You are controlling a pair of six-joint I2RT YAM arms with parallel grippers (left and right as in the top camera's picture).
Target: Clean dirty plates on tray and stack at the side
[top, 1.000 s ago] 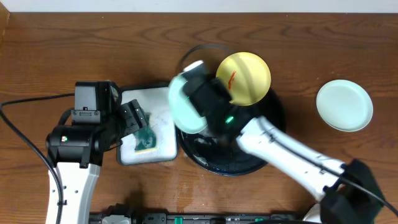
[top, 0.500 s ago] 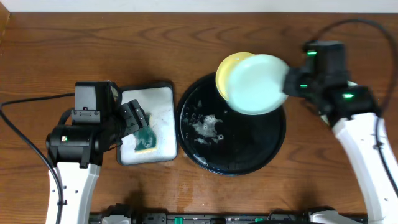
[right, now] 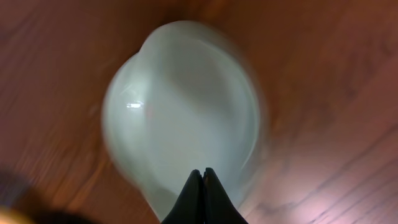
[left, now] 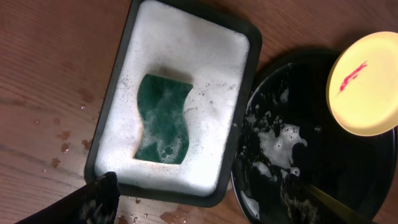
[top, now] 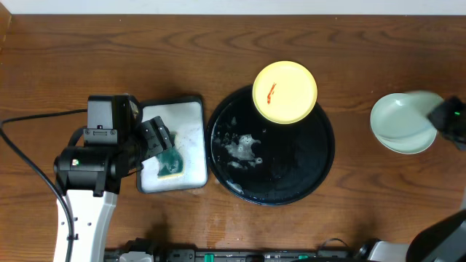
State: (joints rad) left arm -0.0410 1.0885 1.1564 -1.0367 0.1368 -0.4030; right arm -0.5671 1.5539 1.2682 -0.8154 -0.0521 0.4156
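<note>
Left jaws: The left gripper [left: 200,186] hangs over the left edge of the foam tray [left: 253,46]. Its two dark fingers [left: 99,198] show at the bottom of the left wrist view. The jaws are spread wide, with nothing between them and touching nothing.

Right jaws: At the far right of the surface [top: 73,58], the right gripper [right: 203,182] has its jaws pressed close together. They pinch the right rim of the held mint-green plate [right: 180,112]. This wrist view is blurred.

Mint-green plates: Both are at the right end of the wooden surface, well apart from the black dish [top: 291,175]. From overhead, the held plate overlaps the lower mint-green plate [top: 393,137], which lies flat. Whether the two touch cannot be told. No smears are visible on either.

Yellow plate: The yellow plate [top: 285,92] sits at the far edge of the black dish, reaching a little past the rim. One small red smear marks its left half. No gripper is near it.

Black dish: It is large and round, in the middle of the surface. It looks wet, with patches of white suds left of its centre.

Foam tray: It is a rectangular black tray filled with white foam, just beside the left of the black dish. A green sponge [left: 163,118] lies flat in the foam. Small drops dot the wood on the tray's left side.
</note>
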